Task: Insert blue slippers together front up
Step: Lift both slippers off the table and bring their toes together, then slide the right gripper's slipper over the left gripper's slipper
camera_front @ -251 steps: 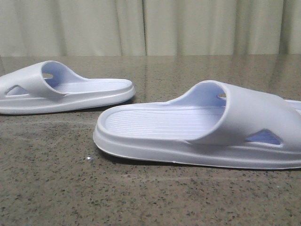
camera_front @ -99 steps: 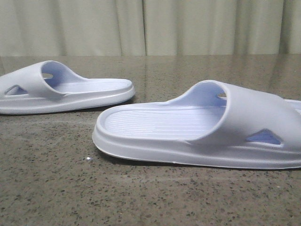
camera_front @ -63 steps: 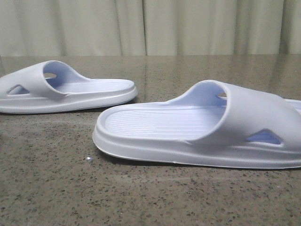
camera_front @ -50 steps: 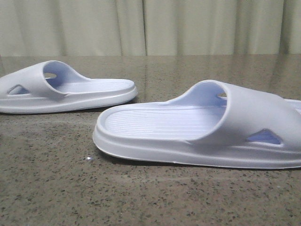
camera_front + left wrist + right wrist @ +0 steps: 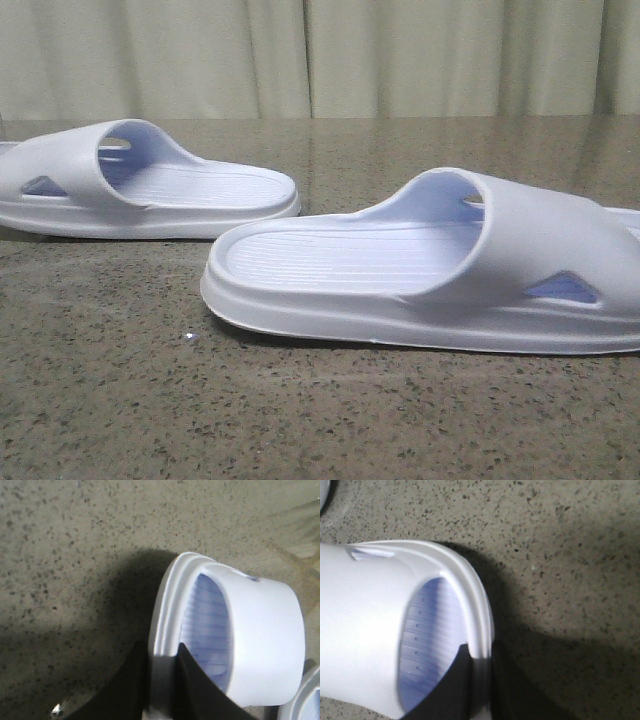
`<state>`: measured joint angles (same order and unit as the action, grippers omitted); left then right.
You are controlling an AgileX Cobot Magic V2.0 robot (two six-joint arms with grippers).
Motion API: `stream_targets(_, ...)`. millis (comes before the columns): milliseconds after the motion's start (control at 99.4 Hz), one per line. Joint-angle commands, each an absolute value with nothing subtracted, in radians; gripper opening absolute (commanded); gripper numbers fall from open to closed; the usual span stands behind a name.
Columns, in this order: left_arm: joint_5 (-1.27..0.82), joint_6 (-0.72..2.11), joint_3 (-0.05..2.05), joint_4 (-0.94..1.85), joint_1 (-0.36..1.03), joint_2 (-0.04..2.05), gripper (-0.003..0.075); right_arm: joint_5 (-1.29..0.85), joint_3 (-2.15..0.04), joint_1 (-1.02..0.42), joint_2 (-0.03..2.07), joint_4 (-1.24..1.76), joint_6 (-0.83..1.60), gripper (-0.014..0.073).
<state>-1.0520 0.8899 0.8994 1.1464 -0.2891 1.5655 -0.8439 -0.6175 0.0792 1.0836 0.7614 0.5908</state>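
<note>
Two pale lavender-blue slippers lie on the speckled table. In the front view the left slipper (image 5: 150, 195) is at the far left and the right slipper (image 5: 420, 270) is close in front; neither gripper shows there. In the left wrist view my left gripper (image 5: 161, 649) is shut on the side rim of the left slipper (image 5: 260, 645), one finger inside the footbed and one outside. In the right wrist view my right gripper (image 5: 479, 652) is shut on the side rim of the right slipper (image 5: 365, 625) in the same way.
The table (image 5: 330, 420) is a dark speckled stone surface. A pale curtain (image 5: 320, 55) hangs behind it. A corner of the other slipper (image 5: 302, 705) shows in the left wrist view, and likewise in the right wrist view (image 5: 323, 492).
The left slipper has slid right and turned, its strap opening now facing me more. The right slipper has hardly moved.
</note>
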Motion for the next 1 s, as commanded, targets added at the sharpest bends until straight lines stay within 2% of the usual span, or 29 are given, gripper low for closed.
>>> stream_targets(0,-1.108,0.895,0.954,1.208,-0.299,1.527,0.0015,-0.790,-0.665,0.084,1.072,0.783,0.606,-0.0107)
stream_targets(473,-1.204,0.886,1.000,1.293,-0.330,1.490,0.0015,-0.825,-0.914,0.119,1.072,0.817,0.564,-0.0106)
stream_targets(604,-1.267,0.899,1.000,1.350,-0.330,1.490,0.0015,-0.831,-0.938,0.124,1.072,0.846,0.564,-0.0107)
stream_targets(986,-1.240,0.899,1.000,1.318,-0.330,1.490,0.0015,-0.871,-0.985,0.124,1.072,0.892,0.564,-0.0107)
